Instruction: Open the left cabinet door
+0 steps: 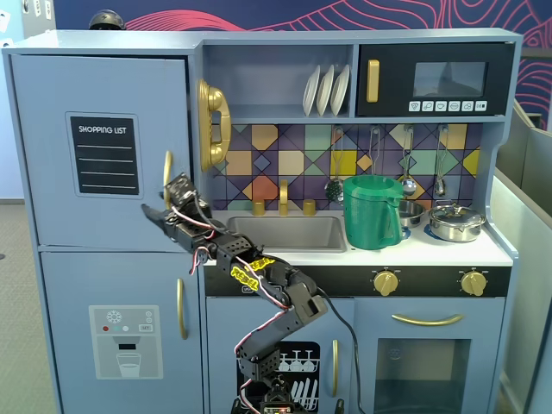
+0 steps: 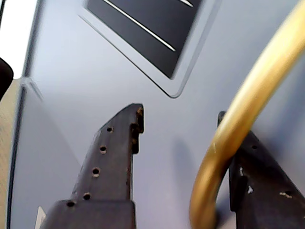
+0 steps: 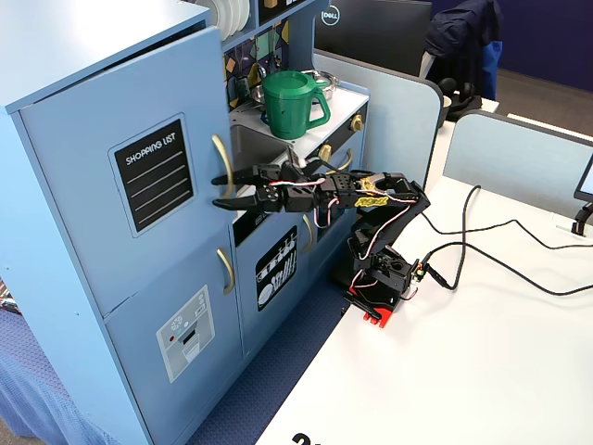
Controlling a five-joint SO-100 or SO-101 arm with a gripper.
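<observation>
Only in the wrist view: gold handle (image 2: 228, 138) arcing between spread gripper (image 2: 183, 117) fingers, nothing clenched; from a fixed view, left cabinet door (image 3: 130, 167) beyond the white desk's (image 3: 482, 371) left edge, just ahead of fingertips.

You see a green pitcher (image 1: 373, 211) on the counter beside the sink (image 1: 285, 233). A steel pot (image 1: 456, 222) sits right of it, and white plates (image 1: 327, 90) stand on the shelf above.

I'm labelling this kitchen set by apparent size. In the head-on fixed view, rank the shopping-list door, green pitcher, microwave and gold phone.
Largest to smallest:
1. shopping-list door
2. microwave
3. green pitcher
4. gold phone

The pitcher and phone look fairly close, so that order is less sure.
</observation>
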